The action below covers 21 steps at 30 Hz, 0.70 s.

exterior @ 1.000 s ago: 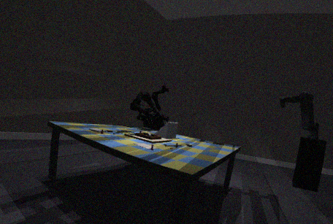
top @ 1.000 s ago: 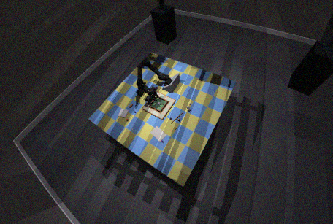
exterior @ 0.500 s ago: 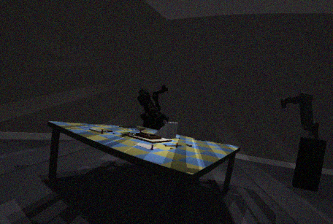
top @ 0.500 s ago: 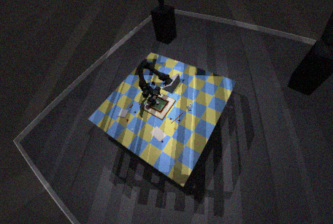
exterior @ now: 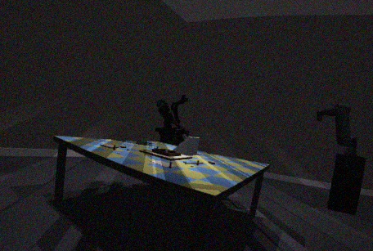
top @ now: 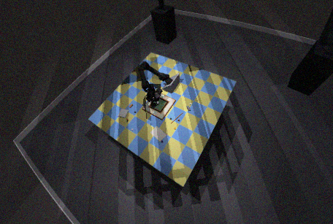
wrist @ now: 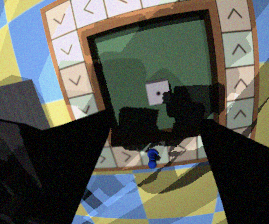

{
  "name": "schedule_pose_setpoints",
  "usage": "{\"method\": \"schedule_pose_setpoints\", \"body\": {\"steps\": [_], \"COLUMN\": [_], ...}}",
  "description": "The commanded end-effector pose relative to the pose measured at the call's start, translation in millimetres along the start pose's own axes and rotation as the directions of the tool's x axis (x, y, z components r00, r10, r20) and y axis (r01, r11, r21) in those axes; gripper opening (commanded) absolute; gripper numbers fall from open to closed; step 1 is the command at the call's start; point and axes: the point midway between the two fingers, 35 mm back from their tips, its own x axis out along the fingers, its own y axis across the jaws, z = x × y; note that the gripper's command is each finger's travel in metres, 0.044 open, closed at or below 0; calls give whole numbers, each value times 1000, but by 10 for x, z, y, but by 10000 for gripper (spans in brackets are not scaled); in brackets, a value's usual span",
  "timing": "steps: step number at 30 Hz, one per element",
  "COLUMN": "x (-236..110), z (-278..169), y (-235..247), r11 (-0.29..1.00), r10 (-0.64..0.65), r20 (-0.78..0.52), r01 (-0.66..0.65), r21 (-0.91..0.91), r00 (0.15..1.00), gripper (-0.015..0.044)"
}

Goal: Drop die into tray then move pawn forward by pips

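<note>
The board (top: pixel 163 114) (exterior: pixel 180 157) has a ring of pale arrow squares around a green dice tray (wrist: pixel 132 56) (top: pixel 160 105). A white die (wrist: pixel 158 92) lies on the tray floor with one pip showing on top. A small blue pawn (wrist: pixel 151 156) stands on a ring square at the near edge in the wrist view, partly in shadow. My gripper (wrist: pixel 157 120) (top: pixel 153 96) hangs above the tray's near side. It is open and empty, with a dark finger on each side of the wrist view.
A grey wedge-shaped box (top: pixel 173 82) (exterior: pixel 189 145) stands just behind the board. Two flat grey tiles (top: pixel 123 112) (top: pixel 158 133) and thin sticks (top: pixel 177 117) lie on the checkered table (top: pixel 204 95). Other arms on dark pedestals (top: pixel 163 23) (exterior: pixel 343 168) stand off the table.
</note>
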Motion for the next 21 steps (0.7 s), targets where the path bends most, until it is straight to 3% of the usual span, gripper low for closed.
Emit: {"method": "schedule_pose_setpoints", "body": {"steps": [1, 2, 5, 8, 21], "x": [71, 86, 131, 165, 169], "z": [-373, -464, -739, -949, -949], "y": [-76, -90, -109, -103, -87], "r11": [871, 800, 514, 239, 219], "r10": [-23, -29, -43, -52, -53], "r20": [-19, -25, -47, -69, -71], "r01": [30, 38, 63, 80, 81], "r21": [491, 599, 855, 968, 972], "r00": [1000, 999, 998, 996, 996], "gripper": [230, 204, 200, 200, 200]}}
